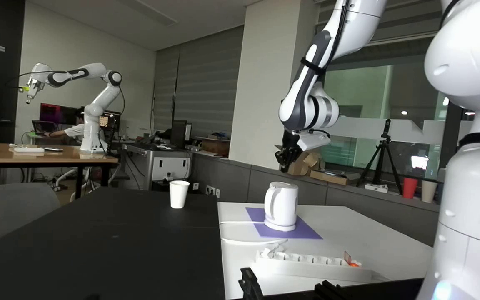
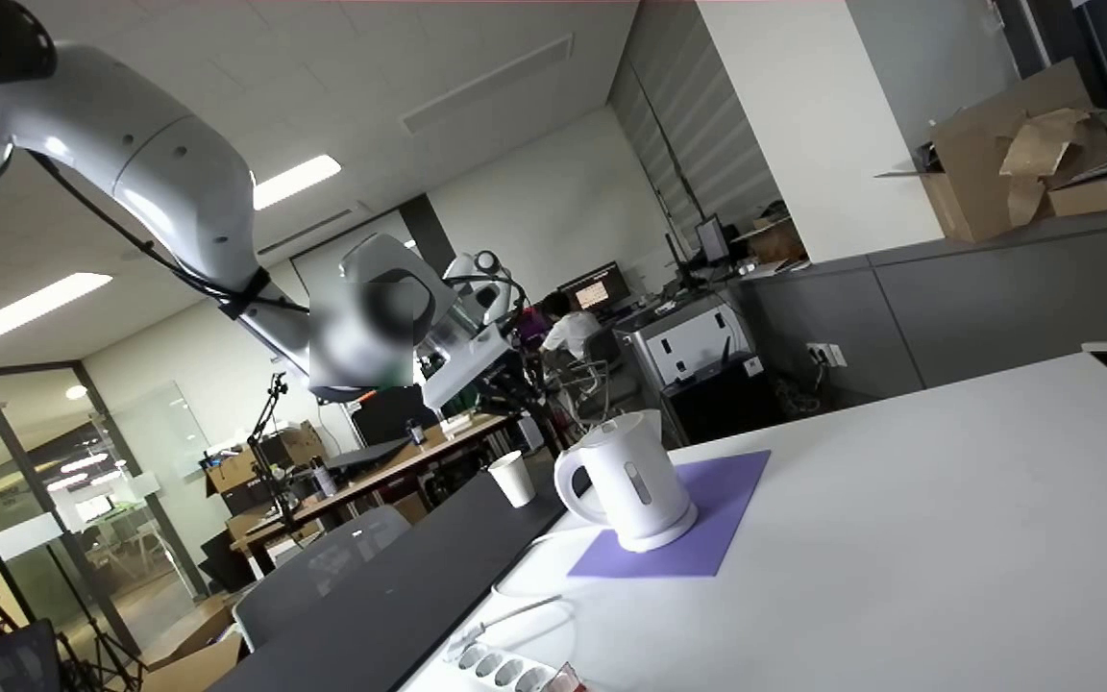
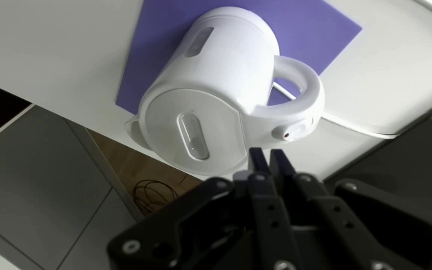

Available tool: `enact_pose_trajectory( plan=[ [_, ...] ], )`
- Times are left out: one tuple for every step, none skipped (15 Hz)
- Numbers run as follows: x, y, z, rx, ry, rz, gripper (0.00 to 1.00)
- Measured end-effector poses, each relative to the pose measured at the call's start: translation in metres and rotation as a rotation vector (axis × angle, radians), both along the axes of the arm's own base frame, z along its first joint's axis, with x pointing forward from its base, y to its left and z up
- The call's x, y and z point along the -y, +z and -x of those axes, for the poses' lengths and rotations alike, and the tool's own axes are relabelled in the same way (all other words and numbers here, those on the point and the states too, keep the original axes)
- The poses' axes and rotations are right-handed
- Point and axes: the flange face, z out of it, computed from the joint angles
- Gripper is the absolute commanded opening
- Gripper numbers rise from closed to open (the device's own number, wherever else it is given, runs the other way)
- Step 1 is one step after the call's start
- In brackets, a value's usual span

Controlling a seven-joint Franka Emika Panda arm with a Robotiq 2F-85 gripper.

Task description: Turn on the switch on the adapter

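Because my job ends at the switch (image 1: pixel 354 264), I start there: a tiny red-orange rocker at one end of the white power strip (image 1: pixel 315 269), which lies flat on the table (image 1: pixel 352 233), near the robot's base (image 1: pixel 465 250). I can't tell from here whether it is on. A thin reddish flap (image 1: pixel 347 257) stands up just beside it, perhaps an open cover that leaves the rocker free. At the strip's opposite end a white plug (image 1: pixel 268 252) seems to be pushed in, and I take its cord (image 1: pixel 248 242) to come from the kettle (image 1: pixel 285 208), which the switch would then feed. That kettle stands upright on a purple mat (image 1: pixel 306 231), likely there to mark its place, with its handle (image 3: pixel 313 93) toward the side where a paper cup (image 1: pixel 178 194) stands on the adjoining dark table (image 1: pixel 140 237). My tool (image 3: pixel 266 155) hangs above the kettle, not touching it and well apart from the strip. Its fingers (image 3: pixel 257 163) are pressed together, or so nearly that only a slit shows, and they pinch nothing, which suits a push better than a grip. As I judge it, the pressing has not begun: I would need to bring the tool across toward the base, come down over the rocker fingers first, and mind that the flap doesn't catch them on the way
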Motion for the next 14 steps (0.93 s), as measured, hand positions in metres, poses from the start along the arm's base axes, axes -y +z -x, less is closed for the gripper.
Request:
enact_pose_trajectory(
  plan=[
    [0.0, 0.0, 0.0, 0.0, 0.0, 0.0, 0.11],
    [0.0, 0.0, 0.0, 0.0, 0.0, 0.0, 0.03],
    [0.0, 0.0, 0.0, 0.0, 0.0, 0.0, 0.01],
    [-0.001, -0.001, 0.0, -0.003, 0.004, 0.001, 0.0],
    [-0.001, -0.003, 0.0, -0.007, 0.009, 0.003, 0.0],
    [-0.002, -0.007, 0.0, -0.014, 0.014, 0.005, 0.0],
    [-0.001, -0.011, -0.001, -0.022, 0.016, 0.006, 0.0],
    [-0.001, -0.016, -0.003, -0.029, 0.017, 0.006, 0.0],
    [-0.002, -0.021, -0.006, -0.035, 0.018, 0.006, 0.0],
    [-0.003, -0.026, -0.008, -0.041, 0.02, 0.004, 0.0],
    [-0.004, -0.031, -0.011, -0.044, 0.023, 0.002, 0.0],
    [-0.006, -0.036, -0.015, -0.044, 0.026, -0.002, 0.0],
    [-0.008, -0.039, -0.018, -0.043, 0.029, -0.005, 0.0],
    [-0.01, -0.043, -0.02, -0.042, 0.033, -0.009, 0.0]
  ],
)
